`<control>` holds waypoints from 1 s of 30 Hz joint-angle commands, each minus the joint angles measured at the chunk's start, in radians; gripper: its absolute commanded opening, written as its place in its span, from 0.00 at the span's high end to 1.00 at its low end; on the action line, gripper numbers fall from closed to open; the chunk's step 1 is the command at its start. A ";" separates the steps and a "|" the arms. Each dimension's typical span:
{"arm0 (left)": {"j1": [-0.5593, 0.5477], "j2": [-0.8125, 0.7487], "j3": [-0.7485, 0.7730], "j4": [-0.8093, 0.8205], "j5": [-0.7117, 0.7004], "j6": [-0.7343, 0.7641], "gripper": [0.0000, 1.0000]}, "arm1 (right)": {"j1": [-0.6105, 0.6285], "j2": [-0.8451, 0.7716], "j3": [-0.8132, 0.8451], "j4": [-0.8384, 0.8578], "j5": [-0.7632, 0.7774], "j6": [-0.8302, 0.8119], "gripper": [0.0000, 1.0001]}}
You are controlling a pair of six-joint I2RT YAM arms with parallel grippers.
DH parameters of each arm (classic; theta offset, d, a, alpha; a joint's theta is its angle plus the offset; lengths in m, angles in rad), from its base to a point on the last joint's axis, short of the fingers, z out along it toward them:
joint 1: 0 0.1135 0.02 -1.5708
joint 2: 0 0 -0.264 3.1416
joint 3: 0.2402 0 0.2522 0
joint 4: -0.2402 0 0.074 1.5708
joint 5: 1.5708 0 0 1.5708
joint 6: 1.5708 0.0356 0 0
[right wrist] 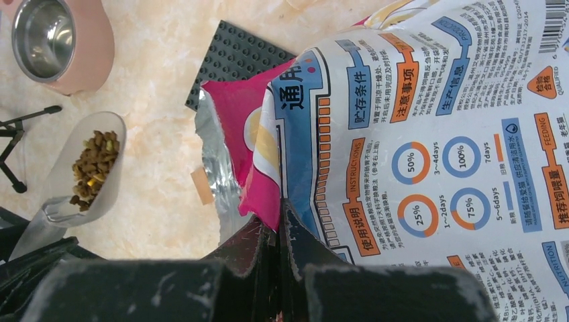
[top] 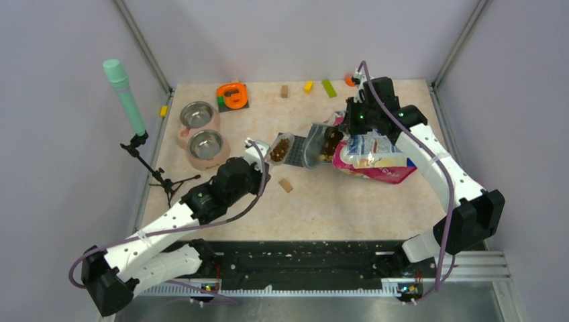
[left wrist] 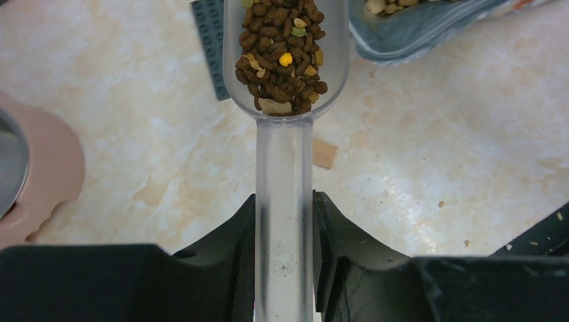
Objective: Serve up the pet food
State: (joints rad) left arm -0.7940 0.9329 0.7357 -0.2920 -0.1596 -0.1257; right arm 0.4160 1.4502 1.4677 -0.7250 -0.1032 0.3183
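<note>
The pet food is dark-brown kibble [left wrist: 282, 57] heaped in a clear plastic scoop [top: 280, 149]. My left gripper [left wrist: 284, 228] is shut on the scoop's handle and holds it level over the table, just left of the bag's mouth. The pink-and-blue bag [top: 372, 157] lies on its side, its open silver mouth [top: 322, 144] showing more kibble. My right gripper [right wrist: 282, 228] is shut on the bag's pink top edge [right wrist: 258, 154]. In the right wrist view the loaded scoop [right wrist: 87, 168] sits at the left, apart from the bag [right wrist: 416, 134].
A pink stand with two steel bowls [top: 204, 143] [top: 196, 115] sits left of the scoop. A dark grey studded plate [right wrist: 235, 60] lies just left of the bag's mouth. A tan block [top: 286, 185] lies mid-table. A green-topped tripod [top: 124, 94], an orange piece [top: 233, 95] and small blocks [top: 308, 86] stand at the back.
</note>
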 commanded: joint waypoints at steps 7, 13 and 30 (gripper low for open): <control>0.018 0.100 0.119 -0.189 -0.361 -0.247 1.00 | 0.006 0.029 0.110 0.119 -0.077 0.017 1.00; 0.104 0.260 0.257 -0.320 -0.351 -0.416 1.00 | 0.006 0.028 0.113 0.113 -0.079 0.010 1.00; 0.329 0.326 0.354 -0.478 -0.334 -0.598 1.00 | 0.007 -0.003 0.072 0.125 -0.096 0.014 1.00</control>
State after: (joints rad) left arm -0.4900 1.2476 1.0283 -0.7193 -0.4812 -0.6296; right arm 0.4160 1.4944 1.5074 -0.7177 -0.1368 0.3172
